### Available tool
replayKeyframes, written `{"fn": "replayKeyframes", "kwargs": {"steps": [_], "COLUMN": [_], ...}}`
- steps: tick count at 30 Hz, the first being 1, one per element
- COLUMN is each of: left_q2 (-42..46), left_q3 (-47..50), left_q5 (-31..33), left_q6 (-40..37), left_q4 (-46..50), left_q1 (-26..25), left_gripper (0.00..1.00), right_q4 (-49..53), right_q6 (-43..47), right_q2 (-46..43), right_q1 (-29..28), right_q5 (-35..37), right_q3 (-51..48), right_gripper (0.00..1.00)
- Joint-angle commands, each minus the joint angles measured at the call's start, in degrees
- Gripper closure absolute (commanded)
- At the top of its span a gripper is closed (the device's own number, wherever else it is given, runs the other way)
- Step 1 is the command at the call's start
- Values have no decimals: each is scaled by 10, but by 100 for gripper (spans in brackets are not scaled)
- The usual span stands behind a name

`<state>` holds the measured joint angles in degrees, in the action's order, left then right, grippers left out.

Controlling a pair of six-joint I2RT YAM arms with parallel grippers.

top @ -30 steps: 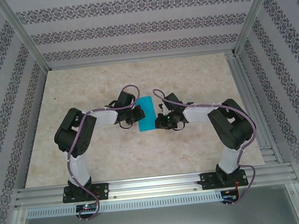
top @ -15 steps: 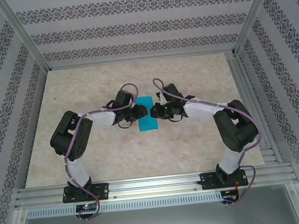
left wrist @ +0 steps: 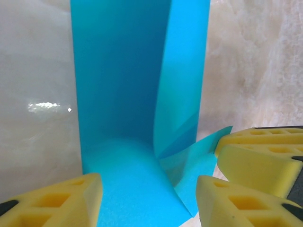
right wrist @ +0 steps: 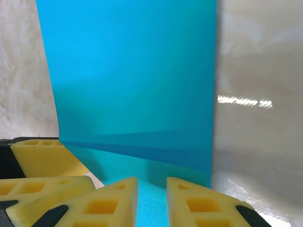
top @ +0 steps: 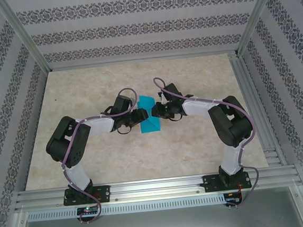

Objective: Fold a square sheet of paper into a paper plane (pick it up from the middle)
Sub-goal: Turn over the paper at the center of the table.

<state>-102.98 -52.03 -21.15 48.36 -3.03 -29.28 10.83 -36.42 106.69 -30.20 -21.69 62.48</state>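
The square sheet of paper (top: 150,125) is teal and lies partly folded on the table's middle, between both grippers. In the left wrist view the paper (left wrist: 118,94) has one flap standing up along a crease and a loose corner at the right. My left gripper (top: 142,116) (left wrist: 149,191) is open, its yellow pads wide apart over the paper's near edge and holding nothing. My right gripper (top: 154,112) (right wrist: 151,191) sits at the opposite edge, its pads a narrow gap apart with the paper (right wrist: 132,85) showing between them. The right gripper's fingers (left wrist: 255,156) reach in beside the loose corner.
The beige marbled tabletop (top: 91,150) has free room all around the sheet. Aluminium frame rails (top: 158,187) run along the near edge and the right side (top: 254,104). Patterned walls close the back and sides.
My left gripper has opened and let go of the paper. The right gripper has moved left and farther back up to the sheet's edge, its jaws parting slightly.
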Motion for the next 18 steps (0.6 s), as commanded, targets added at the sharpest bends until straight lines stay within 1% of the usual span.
{"fn": "replayKeyframes", "kwargs": {"steps": [1, 4, 10, 15, 18], "left_q2": [-20, -32, -50, -50, -38], "left_q3": [-16, -25, -36, -46, -52], "left_q5": [-24, -30, -43, -40, -23], "left_q6": [-2, -6, -17, -36, -56], "left_q4": [-50, -59, -79, -80, -53], "left_q1": [0, 1, 1, 0, 1], "left_gripper": [48, 55, 66, 80, 87], "right_q4": [-18, -21, -24, -29, -29], "right_q6": [-9, -12, -14, -16, -14], "right_q2": [-5, -6, -15, -48, -78], "right_q1": [8, 8, 11, 18, 24], "right_q5": [9, 9, 10, 22, 39], "right_q3": [-4, -9, -16, -34, -49], "right_gripper": [77, 77, 76, 76, 73]}}
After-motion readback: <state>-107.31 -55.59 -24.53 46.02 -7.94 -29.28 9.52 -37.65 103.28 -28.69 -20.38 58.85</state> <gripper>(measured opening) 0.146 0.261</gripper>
